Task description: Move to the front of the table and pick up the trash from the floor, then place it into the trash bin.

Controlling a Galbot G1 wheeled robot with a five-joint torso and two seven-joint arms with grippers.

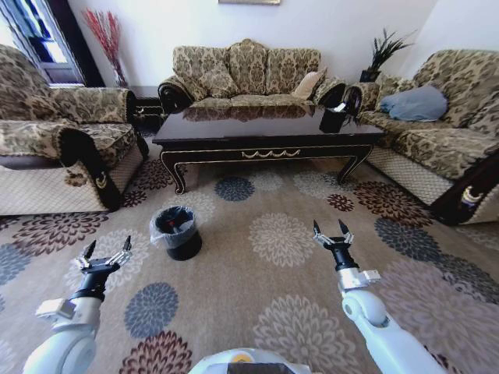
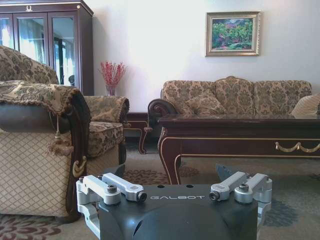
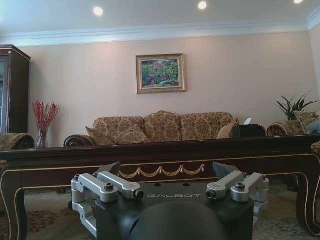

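Note:
The long dark brown table (image 1: 265, 136) stands ahead on the flower-patterned floor (image 1: 273, 273); it also appears close in the wrist views (image 2: 240, 132) (image 3: 150, 152). The black trash bin (image 1: 176, 231) with its clear liner sits on the carpet in front of the table's left end. My left gripper (image 1: 105, 253) hovers open above the carpet, left of the bin and a little nearer to me. My right gripper (image 1: 331, 231) is open too, over the carpet right of centre. Both hold nothing. The trash bin is in view.
Patterned sofas ring the table: one on the left (image 1: 54, 148), one behind (image 1: 245, 74), one on the right (image 1: 444, 132). A black box (image 1: 333, 119) rests on the table's right end. Open carpet lies between me and the table.

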